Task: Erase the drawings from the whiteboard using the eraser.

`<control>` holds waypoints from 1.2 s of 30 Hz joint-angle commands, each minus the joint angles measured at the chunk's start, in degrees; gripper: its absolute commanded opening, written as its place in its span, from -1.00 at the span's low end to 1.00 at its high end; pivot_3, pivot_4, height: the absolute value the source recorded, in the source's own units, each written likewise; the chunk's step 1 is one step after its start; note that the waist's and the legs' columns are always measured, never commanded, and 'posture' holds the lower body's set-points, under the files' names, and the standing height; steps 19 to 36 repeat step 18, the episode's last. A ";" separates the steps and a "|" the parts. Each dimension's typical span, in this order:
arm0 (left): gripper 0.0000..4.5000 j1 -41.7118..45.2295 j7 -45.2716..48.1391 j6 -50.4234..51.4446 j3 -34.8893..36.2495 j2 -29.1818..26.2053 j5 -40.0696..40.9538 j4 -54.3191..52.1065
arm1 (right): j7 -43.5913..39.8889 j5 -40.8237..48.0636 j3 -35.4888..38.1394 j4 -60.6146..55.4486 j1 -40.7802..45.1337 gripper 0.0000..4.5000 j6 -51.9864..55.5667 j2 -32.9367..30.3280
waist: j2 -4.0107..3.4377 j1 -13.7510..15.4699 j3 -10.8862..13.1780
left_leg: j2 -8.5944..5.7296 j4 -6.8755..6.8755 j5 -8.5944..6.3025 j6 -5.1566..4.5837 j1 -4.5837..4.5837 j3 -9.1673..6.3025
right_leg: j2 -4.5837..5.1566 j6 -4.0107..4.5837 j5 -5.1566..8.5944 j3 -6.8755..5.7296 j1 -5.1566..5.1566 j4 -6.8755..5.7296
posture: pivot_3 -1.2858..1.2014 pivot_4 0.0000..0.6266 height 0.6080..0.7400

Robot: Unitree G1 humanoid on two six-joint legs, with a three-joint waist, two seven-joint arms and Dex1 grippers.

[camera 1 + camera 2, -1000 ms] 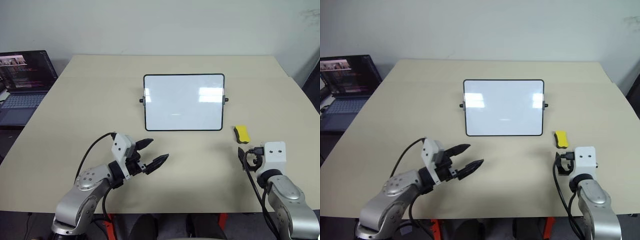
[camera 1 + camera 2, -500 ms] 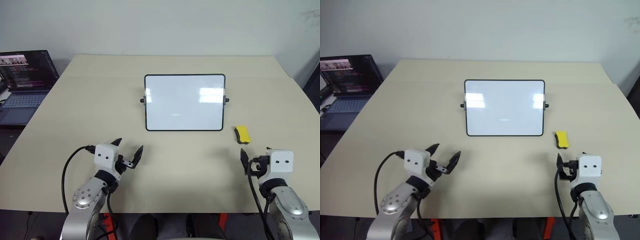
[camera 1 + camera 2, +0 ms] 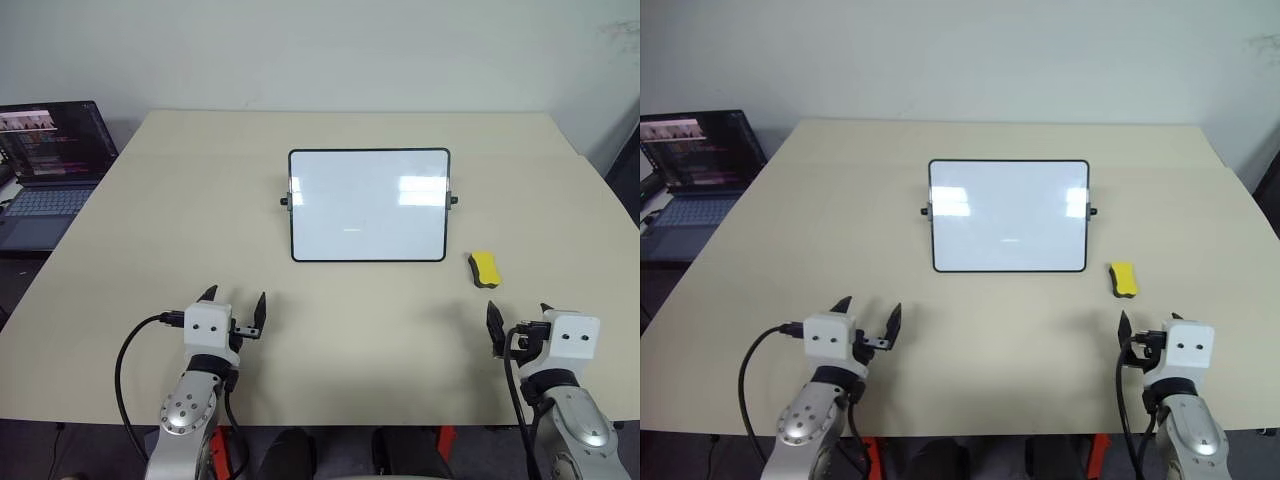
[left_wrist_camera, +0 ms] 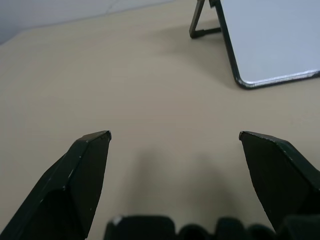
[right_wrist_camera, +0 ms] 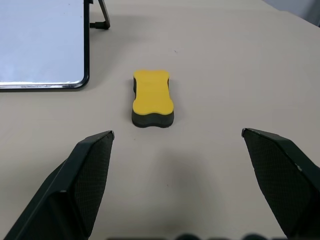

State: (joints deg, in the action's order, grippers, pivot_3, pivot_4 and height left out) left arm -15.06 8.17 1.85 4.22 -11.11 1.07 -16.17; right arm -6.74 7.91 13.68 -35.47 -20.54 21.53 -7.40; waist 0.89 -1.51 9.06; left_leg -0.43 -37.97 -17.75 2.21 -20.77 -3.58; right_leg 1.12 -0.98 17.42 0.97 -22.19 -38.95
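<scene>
The whiteboard stands propped at the table's middle, white with a thin black frame. No drawings show on it; the faint short dash below its centre is a glint of light. The eraser, a yellow block with a dark underside, lies flat on the table just right of the board's lower right corner. My right gripper is open near the table's front edge, pointing at the eraser from a short way back, apart from it. My left gripper is open and empty at the front left, facing the board's lower left corner.
An open laptop sits on a lower surface beyond the table's left edge. The beige table is bare around the board, with wide room between the two grippers.
My left gripper has swung from pointing right to pointing straight ahead and has drawn left and back toward the front edge. The right gripper drew back slightly. Board and eraser have not moved.
</scene>
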 commanded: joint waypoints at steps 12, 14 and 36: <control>1.00 -1.93 -0.72 -6.46 -2.27 1.41 -2.54 2.99 | -2.19 2.32 7.28 -0.27 1.34 0.98 -0.46 -5.19 | -0.01 0.02 -0.04 | -0.02 -0.01 0.00 -0.01 0.01 0.03 | 0.00 0.00 0.00 0.01 0.05 0.00 | 0.03 -0.52 1.00; 1.00 -1.97 -0.73 -6.21 -2.46 1.50 -2.65 2.60 | -2.31 3.01 8.26 -1.18 1.19 0.98 0.26 -5.68 | -0.04 0.03 -0.05 | -0.02 -0.01 0.00 -0.01 0.01 0.02 | 0.00 0.00 0.00 0.00 0.05 0.00 | 0.03 -0.52 1.00; 1.00 -2.19 -0.36 -6.53 -2.78 1.38 -2.59 2.75 | -2.16 2.83 8.32 -0.66 1.39 0.98 0.53 -6.23 | -0.04 0.03 -0.06 | -0.02 -0.01 0.00 -0.01 0.02 0.03 | 0.00 0.00 0.00 0.00 0.06 0.00 | 0.03 -0.52 1.00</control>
